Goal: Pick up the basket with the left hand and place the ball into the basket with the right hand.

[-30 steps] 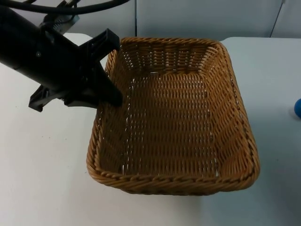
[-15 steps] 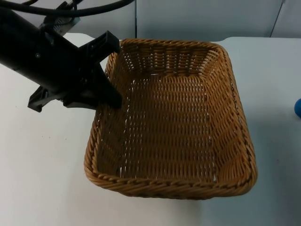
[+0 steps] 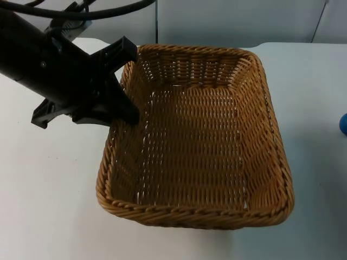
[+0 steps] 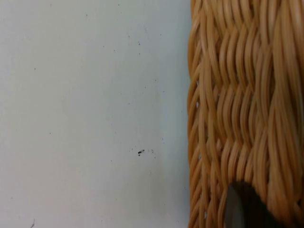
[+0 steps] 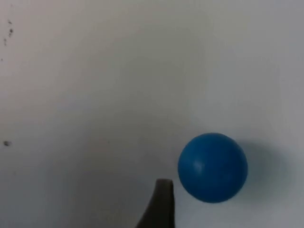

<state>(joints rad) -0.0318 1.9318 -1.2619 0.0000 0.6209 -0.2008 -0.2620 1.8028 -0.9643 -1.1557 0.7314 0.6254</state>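
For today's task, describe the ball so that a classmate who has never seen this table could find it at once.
Start at the white table and find the big wicker basket whose rim the left gripper holds. Beyond the basket's side away from that gripper, at the top view's right edge, lies the ball, by the right gripper's fingertip. It is the only round, smooth, blue thing there.

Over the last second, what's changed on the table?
The basket, held at its left rim by the left gripper, has shifted a little toward the left and the near edge of the top view. The blue ball stays on the table, with the right gripper beside it.
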